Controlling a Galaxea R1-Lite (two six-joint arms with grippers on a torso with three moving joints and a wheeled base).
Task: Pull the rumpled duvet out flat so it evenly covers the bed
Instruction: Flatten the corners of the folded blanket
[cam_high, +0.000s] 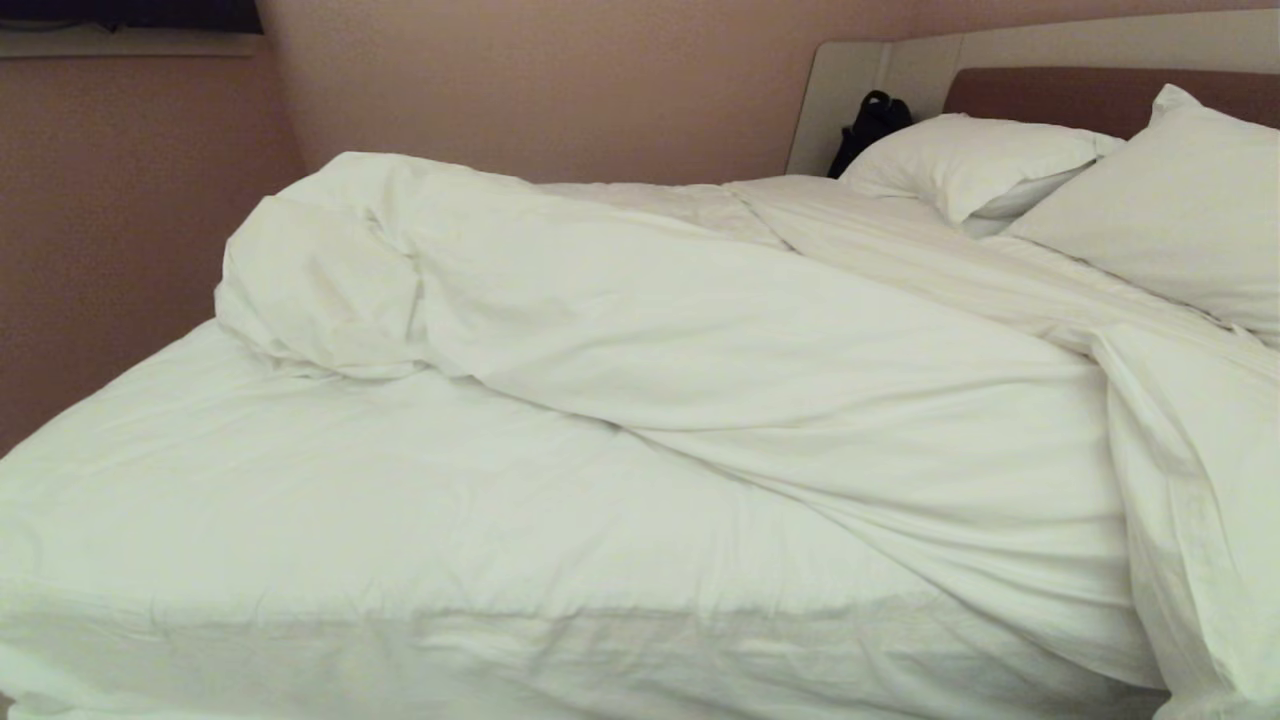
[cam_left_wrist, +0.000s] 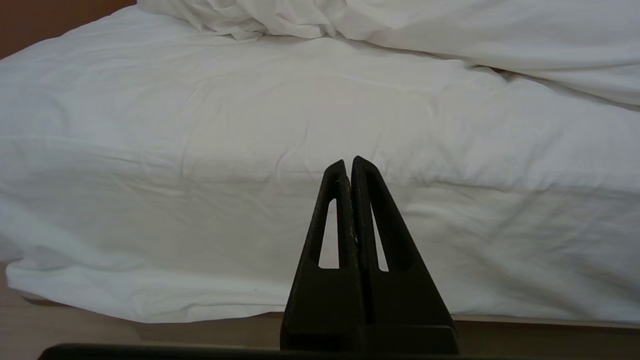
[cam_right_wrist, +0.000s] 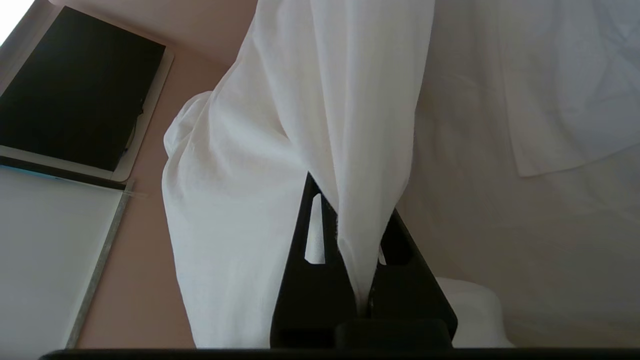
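Duvet (cam_high: 760, 360) bunched in a thick diagonal ridge across the bed (cam_high: 300, 520), piled highest at the far left, bare fitted sheet (cam_high: 250, 480) exposed over the near-left part, one edge draped over the near-right side. Right gripper (cam_right_wrist: 357, 240) outside the head view, fingers (cam_right_wrist: 305, 280) clamped on a fold of duvet fabric running up between them; left gripper (cam_left_wrist: 350, 167) low before the mattress side, fingers pressed together, holding nothing. Two pillows (cam_high: 975, 160) against the headboard (cam_high: 1090, 95), small black object (cam_high: 868, 125) beside them.
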